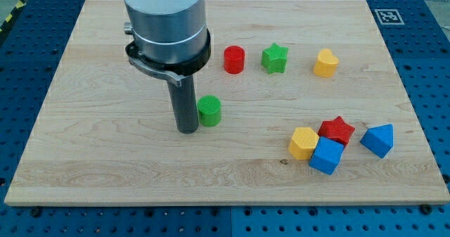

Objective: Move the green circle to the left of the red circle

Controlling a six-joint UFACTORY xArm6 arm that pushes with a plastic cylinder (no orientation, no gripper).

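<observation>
The green circle (pixel 209 111) stands on the wooden board a little left of the middle. The red circle (pixel 234 59) stands above it and slightly to the view's right, towards the view's top. My tip (pixel 187 130) rests on the board right against the green circle's left side, touching it or nearly so. The rod rises from there into the wide grey arm housing, which hides part of the board's top left.
A green star (pixel 275 58) and a yellow heart-like block (pixel 325 63) lie right of the red circle. At the lower right sit a yellow block (pixel 304 143), a red star (pixel 337 130), a blue cube (pixel 327 156) and a blue triangular block (pixel 378 139).
</observation>
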